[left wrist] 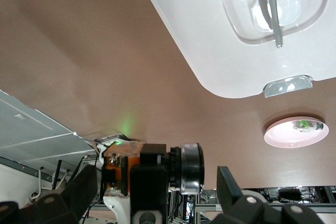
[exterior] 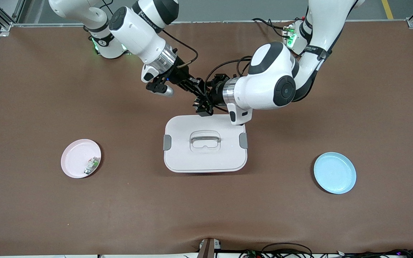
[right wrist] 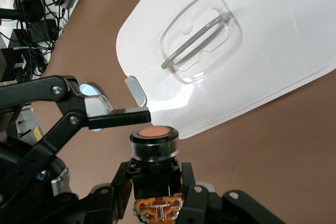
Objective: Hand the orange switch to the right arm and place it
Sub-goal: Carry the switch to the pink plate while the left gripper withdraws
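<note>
Handover looks done: your right gripper [right wrist: 157,182] pinches the orange switch [right wrist: 155,142] above the white box [exterior: 205,161] edge, left gripper [left wrist: 152,187] fingers spread clear; placing remains, perhaps on the pink plate [exterior: 74,161].

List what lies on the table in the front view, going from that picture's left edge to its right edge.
pink plate with a small green-and-white part on it → white lidded box → blue plate.
</note>
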`<state>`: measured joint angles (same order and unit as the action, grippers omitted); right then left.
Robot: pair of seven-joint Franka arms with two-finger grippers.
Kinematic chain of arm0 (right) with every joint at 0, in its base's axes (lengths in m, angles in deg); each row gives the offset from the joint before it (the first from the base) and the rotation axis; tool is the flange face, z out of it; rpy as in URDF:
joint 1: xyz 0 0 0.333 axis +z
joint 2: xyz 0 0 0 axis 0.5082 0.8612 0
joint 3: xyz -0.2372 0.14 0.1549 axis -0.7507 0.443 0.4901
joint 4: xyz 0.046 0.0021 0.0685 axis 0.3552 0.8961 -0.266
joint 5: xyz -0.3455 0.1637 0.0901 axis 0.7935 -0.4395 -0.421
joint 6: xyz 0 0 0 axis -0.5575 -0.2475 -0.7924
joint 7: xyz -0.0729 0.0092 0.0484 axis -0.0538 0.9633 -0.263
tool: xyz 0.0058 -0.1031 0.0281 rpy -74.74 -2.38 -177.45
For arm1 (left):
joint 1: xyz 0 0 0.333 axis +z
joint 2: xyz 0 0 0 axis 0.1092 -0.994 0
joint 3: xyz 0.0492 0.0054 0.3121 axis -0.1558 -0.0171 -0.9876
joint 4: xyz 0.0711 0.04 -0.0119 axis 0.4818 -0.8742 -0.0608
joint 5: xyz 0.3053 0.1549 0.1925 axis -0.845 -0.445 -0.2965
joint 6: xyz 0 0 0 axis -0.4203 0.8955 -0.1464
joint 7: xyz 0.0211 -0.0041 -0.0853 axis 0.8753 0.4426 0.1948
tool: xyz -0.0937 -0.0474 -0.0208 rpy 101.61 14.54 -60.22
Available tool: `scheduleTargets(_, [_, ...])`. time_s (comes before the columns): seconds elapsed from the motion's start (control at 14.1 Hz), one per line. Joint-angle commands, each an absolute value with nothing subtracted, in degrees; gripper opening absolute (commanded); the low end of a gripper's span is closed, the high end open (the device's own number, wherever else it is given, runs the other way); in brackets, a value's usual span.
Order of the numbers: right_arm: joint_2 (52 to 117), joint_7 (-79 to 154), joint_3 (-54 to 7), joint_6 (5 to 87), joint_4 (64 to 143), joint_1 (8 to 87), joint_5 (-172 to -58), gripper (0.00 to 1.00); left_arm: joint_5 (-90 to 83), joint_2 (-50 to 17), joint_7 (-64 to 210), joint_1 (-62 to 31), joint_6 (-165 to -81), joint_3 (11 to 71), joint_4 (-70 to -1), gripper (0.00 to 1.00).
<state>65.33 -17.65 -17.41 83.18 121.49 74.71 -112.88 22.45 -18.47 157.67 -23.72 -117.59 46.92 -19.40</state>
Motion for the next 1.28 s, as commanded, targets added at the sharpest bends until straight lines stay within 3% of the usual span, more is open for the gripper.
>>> scheduleTargets(0.0, [64.7, -18.14, -17.77, 82.34, 120.59, 75.19, -112.65, 0.02, 21.02, -18.5, 158.96, -24.38, -117.97, 46.57, -18.13, 1.0])
scheduleTargets(0.43, [60.49, -2.61, -18.12, 69.35, 120.76, 71.42, -111.51, 0.02, 15.75, -17.27, 159.13, -23.24, -117.88, 46.48, -16.37, 1.0])
scheduleTargets(0.78, [56.44, 14.88, -18.03, 50.9, 119.97, 64.4, -90.8, 0.05, 10.41, -15.95, 158.96, -22.71, -117.09, 46.4, -16.37, 1.0])
scheduleTargets(1.2, [54.33, 40.96, -18.12, 42.7, 120.06, 54.91, -80.4, 0.05, 1.6, -15.42, 155.46, -19.82, -117.0, 46.48, -16.37, 1.0])
